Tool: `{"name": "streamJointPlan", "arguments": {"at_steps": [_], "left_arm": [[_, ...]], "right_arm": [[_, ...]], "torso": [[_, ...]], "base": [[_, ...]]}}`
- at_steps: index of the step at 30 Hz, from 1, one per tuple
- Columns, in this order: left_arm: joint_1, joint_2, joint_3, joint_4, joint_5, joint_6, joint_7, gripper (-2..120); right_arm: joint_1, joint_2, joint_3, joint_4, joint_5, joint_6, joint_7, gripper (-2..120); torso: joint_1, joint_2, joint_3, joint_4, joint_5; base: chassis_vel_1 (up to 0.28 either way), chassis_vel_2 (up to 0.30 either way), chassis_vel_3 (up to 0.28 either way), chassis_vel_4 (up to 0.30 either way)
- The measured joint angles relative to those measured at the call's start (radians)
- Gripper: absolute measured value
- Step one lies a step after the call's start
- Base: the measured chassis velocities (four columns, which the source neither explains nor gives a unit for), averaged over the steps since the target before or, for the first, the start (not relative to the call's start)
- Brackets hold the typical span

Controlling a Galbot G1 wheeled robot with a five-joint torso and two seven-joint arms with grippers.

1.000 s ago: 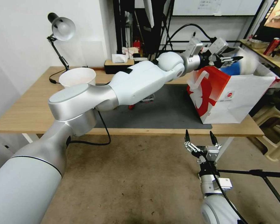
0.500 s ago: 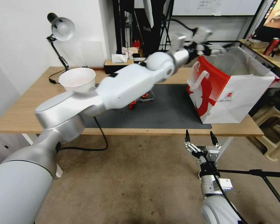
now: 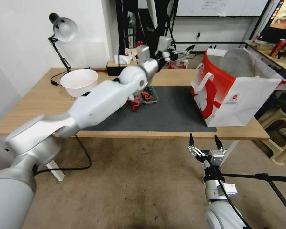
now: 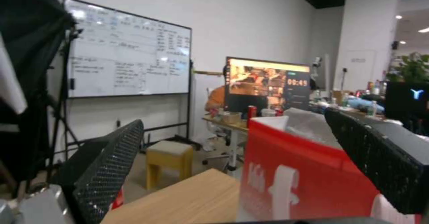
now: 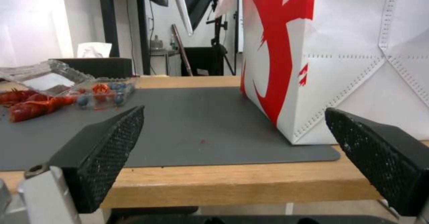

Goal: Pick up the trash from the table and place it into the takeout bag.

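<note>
— So, where are we holding our arms?

— We are reaching our left gripper [image 3: 181, 51] across the upper middle of the head view, above the far edge of the table [image 3: 38, 108], with its fingers spread and nothing between them. We are parking our right gripper [image 3: 204, 141] low at the bottom right, below the table's front edge, its jaws also apart and empty.

— And what is sitting on the surface?

— We are seeing the takeout bag [image 3: 235, 95] standing upright at the right, partly on the dark mat [image 3: 178, 111], mouth open and foil lining showing. A white bowl [image 3: 78, 82] is resting at the upper left of the tabletop. A clear tray [image 5: 58, 79] with red and blue scraps is lying on the mat near the centre.

— What about the room?

— We are looking at a desk lamp [image 3: 63, 30] at the upper left, a whiteboard [image 4: 127, 53] on the back wall, a lit screen [image 4: 268, 83] and a yellow stool [image 4: 170, 158] on the floor.
</note>
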Motion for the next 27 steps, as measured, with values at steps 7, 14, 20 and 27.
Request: {"name": "streamJointPlan", "arguments": {"at_steps": [7, 14, 20, 27], "left_arm": [[0.082, 0.078, -0.057, -0.077, 0.032, 0.01, -0.035, 100], [0.193, 0.154, -0.126, -0.159, 0.078, 0.013, -0.064, 100], [0.324, 0.218, -0.233, -0.237, 0.136, 0.027, -0.092, 100], [0.478, 0.262, -0.36, -0.309, 0.177, 0.039, -0.106, 100]], "right_arm": [[0.002, 0.002, -0.004, -0.006, -0.002, -0.001, 0.0, 100], [0.002, 0.004, -0.005, -0.009, -0.005, -0.001, 0.0, 100], [-0.001, 0.006, -0.006, -0.01, -0.007, 0.0, 0.001, 100], [0.0, 0.006, -0.013, -0.013, -0.009, 0.0, 0.001, 100]], "torso": [[0.0, 0.0, 0.0, 0.0001, 0.0], [0.0, 0.0, 0.0, 0.0, 0.0002], [0.0, 0.0, 0.0, 0.0001, 0.0001], [0.0, 0.0, 0.0, 0.0, 0.0003]], "base": [[0.0, 0.0, 0.0, 0.0], [0.0, 0.0, 0.0, 0.0], [0.0, 0.0, 0.0, 0.0], [0.0, 0.0, 0.0, 0.0]]}}
